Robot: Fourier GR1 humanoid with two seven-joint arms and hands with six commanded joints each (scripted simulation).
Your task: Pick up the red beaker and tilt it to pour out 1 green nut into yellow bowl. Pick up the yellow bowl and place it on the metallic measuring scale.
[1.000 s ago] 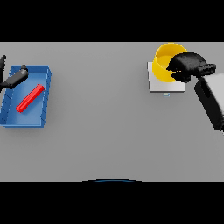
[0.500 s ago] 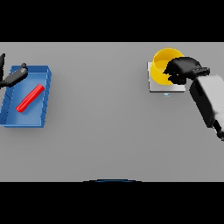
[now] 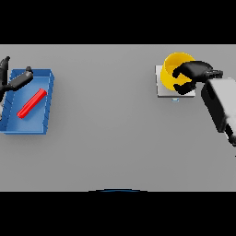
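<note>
Head view: right hand (image 3: 191,73) (letting go of yellow bowl (image 3: 175,69)) shifted slightly; scale (image 3: 162,87) beneath.

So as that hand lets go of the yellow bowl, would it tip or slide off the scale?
Probably not. The yellow bowl looks wide and low, which suggests it stands steady. It sits on the flat scale, though it overhangs the far edge a bit. The right hand is opening at its rim, so a careless release might nudge it.
</note>
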